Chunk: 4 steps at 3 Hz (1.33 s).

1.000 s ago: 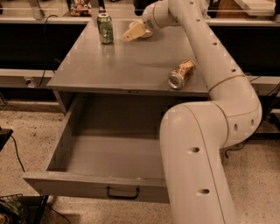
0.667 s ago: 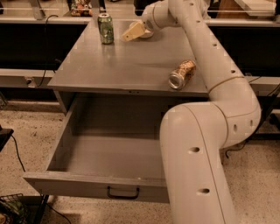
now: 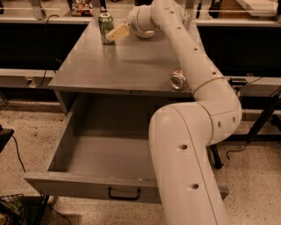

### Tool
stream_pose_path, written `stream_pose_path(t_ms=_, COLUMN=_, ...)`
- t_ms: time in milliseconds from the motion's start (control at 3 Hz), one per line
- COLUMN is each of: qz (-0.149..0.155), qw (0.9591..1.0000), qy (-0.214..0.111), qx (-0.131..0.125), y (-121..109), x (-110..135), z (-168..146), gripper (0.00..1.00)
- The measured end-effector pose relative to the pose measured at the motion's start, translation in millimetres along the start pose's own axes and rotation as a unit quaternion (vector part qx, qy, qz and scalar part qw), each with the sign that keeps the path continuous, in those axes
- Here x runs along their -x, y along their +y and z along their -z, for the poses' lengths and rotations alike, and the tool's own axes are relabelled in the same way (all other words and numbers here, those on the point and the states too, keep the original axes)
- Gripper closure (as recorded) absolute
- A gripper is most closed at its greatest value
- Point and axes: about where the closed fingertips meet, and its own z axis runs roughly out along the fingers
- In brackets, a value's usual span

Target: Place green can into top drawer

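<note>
The green can [image 3: 105, 27] stands upright at the far left of the grey table top [image 3: 109, 66]. My gripper [image 3: 115, 33] is just to the right of the can at its height, pointing left at it, and reaches its side; contact cannot be judged. The top drawer [image 3: 79, 182] is pulled wide open below the table, empty, with a small dark handle [image 3: 124, 194] on its front panel. My arm runs from the lower right up across the table's right side.
A tan-and-gold can [image 3: 178, 79] lies on its side near the table's right front edge, partly hidden by my arm. Small items [image 3: 81, 6] stand behind the table. Cables [image 3: 17, 154] and a dark basket [image 3: 13, 211] are on the floor at the left.
My gripper has moved left across the table top and now sits right beside the green can. The cans and the drawer have not moved.
</note>
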Motion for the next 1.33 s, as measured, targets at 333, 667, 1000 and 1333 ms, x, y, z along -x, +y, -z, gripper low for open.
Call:
stream_pose_path(t_ms=333, qz=0.003, qw=0.9975, qy=0.015, qx=-0.069, y=-11.2, x=5.4, z=-28.3, gripper=0.0)
stream_pose_path(t_ms=667, qz=-0.019, qw=0.9917, qy=0.009, qx=-0.127, y=-23.6, x=7.8, z=-41.3, gripper=0.0)
stream_pose_path(t_ms=1000, qz=-0.065, qw=0.9865, qy=-0.022, qx=-0.149, y=-30.1, x=6.1, z=-45.6, gripper=0.0)
stream_pose_path(t_ms=1333, qz=-0.115, qw=0.9828, qy=-0.072, qx=-0.125, y=-18.1, x=12.9, z=-55.5, gripper=0.0)
